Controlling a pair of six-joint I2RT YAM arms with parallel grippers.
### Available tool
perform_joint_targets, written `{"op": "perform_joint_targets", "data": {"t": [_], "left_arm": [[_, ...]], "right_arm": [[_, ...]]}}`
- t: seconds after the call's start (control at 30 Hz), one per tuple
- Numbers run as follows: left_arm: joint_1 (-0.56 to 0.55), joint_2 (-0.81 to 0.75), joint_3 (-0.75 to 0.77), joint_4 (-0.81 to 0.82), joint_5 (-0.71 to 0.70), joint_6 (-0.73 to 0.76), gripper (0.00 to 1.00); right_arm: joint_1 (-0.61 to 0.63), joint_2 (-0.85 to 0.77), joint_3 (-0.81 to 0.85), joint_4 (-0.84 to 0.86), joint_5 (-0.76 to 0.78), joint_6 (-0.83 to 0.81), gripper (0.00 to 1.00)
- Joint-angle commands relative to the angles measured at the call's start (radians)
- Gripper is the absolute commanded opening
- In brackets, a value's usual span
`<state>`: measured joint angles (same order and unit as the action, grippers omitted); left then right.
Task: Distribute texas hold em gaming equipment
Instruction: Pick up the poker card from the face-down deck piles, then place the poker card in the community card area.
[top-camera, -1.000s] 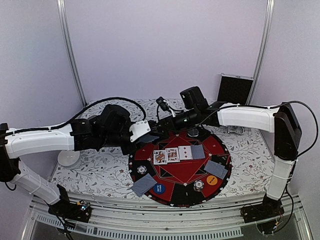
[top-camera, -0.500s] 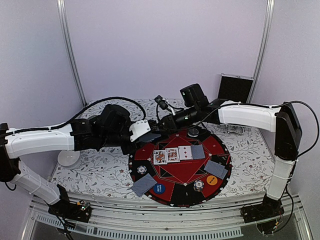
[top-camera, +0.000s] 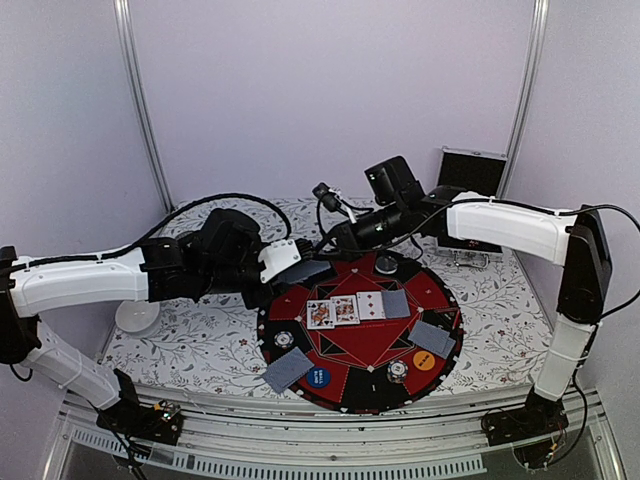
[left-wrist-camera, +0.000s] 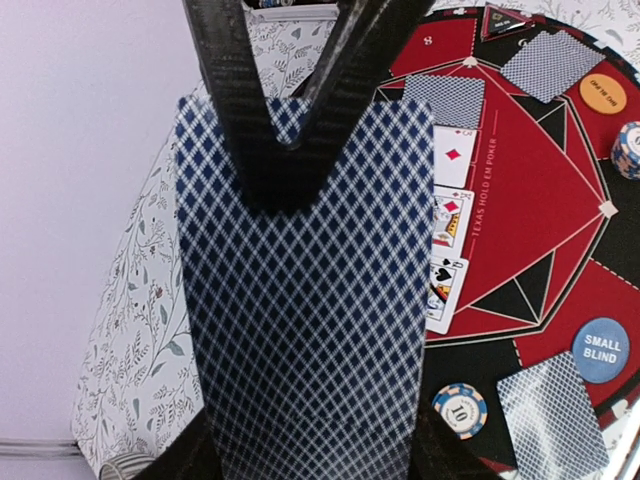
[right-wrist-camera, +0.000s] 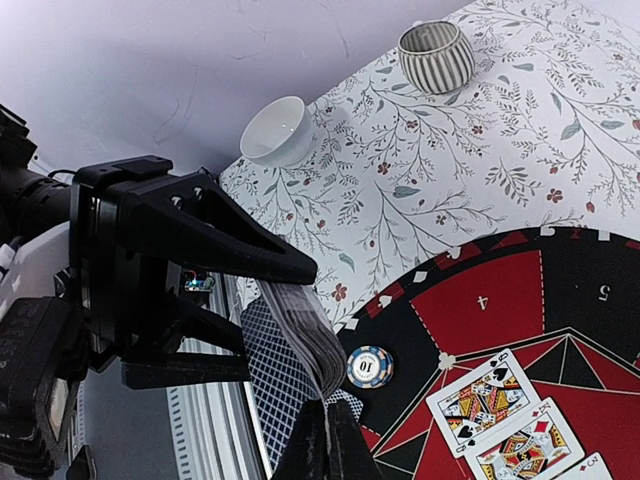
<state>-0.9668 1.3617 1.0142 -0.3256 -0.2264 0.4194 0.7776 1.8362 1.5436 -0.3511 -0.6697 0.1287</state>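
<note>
Blue-backed cards (left-wrist-camera: 300, 330) sit in a stack, squeezed tight by the left gripper (top-camera: 303, 268) over the far left edge of the mat (top-camera: 370, 345). The right gripper (right-wrist-camera: 326, 442) is pinched closed beside the stack. I cannot tell if it holds a card.

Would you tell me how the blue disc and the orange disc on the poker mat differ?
Colour: the blue disc against the orange disc. Place: the blue disc lies at the near left of the mat, the orange disc at its near right. Lettering: the blue disc reads SMALL BLIND in the left wrist view; the orange disc's words are unreadable. Both are round, lie flat and sit beside face-down cards.
</note>
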Motion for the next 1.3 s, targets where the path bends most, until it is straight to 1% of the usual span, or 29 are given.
{"op": "perform_joint_targets", "data": {"t": [0.0,0.4,0.53,0.6,0.67,0.73,0.77,0.87,1.0,1.07,1.27], "left_arm": [[-0.014,-0.008,-0.008,0.024,0.006,0.012,0.52],[-0.014,-0.003,-0.008,0.023,0.007,0.010,0.52],[-0.015,-0.003,-0.005,0.022,0.007,0.009,0.52],[-0.015,-0.005,-0.005,0.020,0.008,0.009,0.52],[-0.016,-0.007,-0.005,0.020,0.007,0.009,0.52],[-0.016,-0.008,-0.006,0.018,0.005,0.010,0.52],[-0.016,-0.008,-0.006,0.019,0.004,0.010,0.52],[-0.017,-0.008,-0.005,0.019,0.007,0.009,0.52],[-0.019,-0.008,-0.005,0.017,0.006,0.010,0.52],[-0.021,-0.012,-0.005,0.016,0.001,0.010,0.52],[-0.025,-0.021,-0.011,0.017,-0.008,0.011,0.52]], "right_arm": [[-0.027,-0.054,0.034,-0.062,0.050,-0.033,0.02],[-0.153,-0.253,-0.037,-0.066,0.055,-0.005,0.02],[-0.275,-0.329,-0.143,-0.056,0.145,0.049,0.02],[-0.372,-0.360,-0.248,-0.021,0.168,0.111,0.02],[-0.461,-0.393,-0.385,0.075,0.119,0.210,0.02],[-0.516,-0.432,-0.548,0.235,0.078,0.347,0.02],[-0.528,-0.447,-0.622,0.312,0.074,0.395,0.02],[-0.543,-0.442,-0.784,0.451,0.126,0.537,0.02],[-0.552,-0.370,-0.884,0.629,0.167,0.676,0.02],[-0.553,-0.339,-0.915,0.705,0.222,0.743,0.02],[-0.554,-0.287,-0.996,0.828,0.381,0.906,0.02]]}}
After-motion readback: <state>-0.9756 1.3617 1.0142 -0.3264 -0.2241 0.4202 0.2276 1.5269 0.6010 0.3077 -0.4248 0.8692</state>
